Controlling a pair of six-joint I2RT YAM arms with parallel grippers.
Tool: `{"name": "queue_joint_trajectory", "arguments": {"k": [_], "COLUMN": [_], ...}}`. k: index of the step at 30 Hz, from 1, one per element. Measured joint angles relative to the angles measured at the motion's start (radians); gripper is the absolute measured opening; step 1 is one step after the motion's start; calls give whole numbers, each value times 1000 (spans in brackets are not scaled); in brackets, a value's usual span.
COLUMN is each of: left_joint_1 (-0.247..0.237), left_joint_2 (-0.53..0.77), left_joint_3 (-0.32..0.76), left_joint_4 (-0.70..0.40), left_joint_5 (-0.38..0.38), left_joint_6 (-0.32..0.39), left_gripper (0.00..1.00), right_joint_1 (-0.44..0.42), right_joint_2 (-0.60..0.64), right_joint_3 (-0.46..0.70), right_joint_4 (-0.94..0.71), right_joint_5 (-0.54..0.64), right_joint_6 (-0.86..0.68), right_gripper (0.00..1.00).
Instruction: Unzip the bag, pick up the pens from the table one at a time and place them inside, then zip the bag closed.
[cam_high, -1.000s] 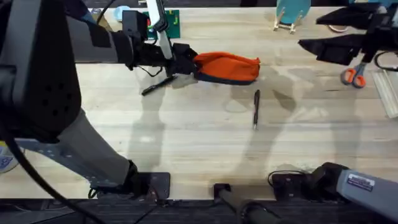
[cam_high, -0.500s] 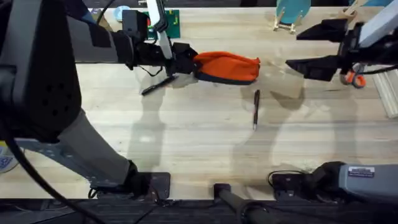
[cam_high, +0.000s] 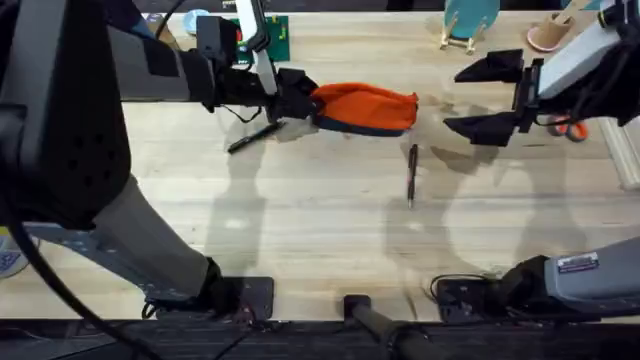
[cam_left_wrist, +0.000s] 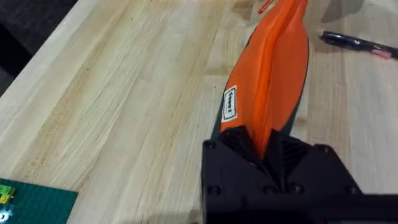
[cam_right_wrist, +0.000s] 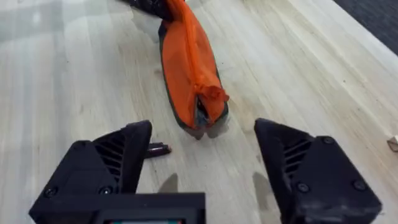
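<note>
I have the left gripper (cam_high: 300, 102) clamped on the near end of the bag (cam_high: 366, 107) — in the left wrist view its black fingers (cam_left_wrist: 239, 146) pinch the orange fabric just below the small white label. The bag lies on the table (cam_high: 300, 200) toward the far side, orange upper part over a dark bottom strip.

My right gripper (cam_high: 485, 98) hangs above the table just beside the bag's other end, fingers spread wide with nothing between them. From the right wrist view, the bag's bunched end (cam_right_wrist: 208, 102) sits between and beyond the two open fingers (cam_right_wrist: 112, 162).

One pen (cam_high: 411, 174) lies on the table in front of the bag, near its right end. A second pen (cam_high: 252, 138) lies angled below the left gripper — I think it's touching nothing, though the shadow makes that hard to judge.
</note>
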Motion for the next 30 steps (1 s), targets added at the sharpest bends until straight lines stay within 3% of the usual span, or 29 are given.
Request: {"name": "queue_joint_trajectory", "arguments": {"k": [30], "left_joint_1": [0], "left_joint_2": [0], "left_joint_3": [0], "left_joint_4": [0], "left_joint_5": [0], "left_joint_6": [0], "left_gripper": [41], "right_joint_1": [26], "right_joint_2": [0], "right_joint_3": [2], "right_joint_4": [21], "right_joint_5": [0], "right_joint_6": [-28], "right_gripper": [995]}}
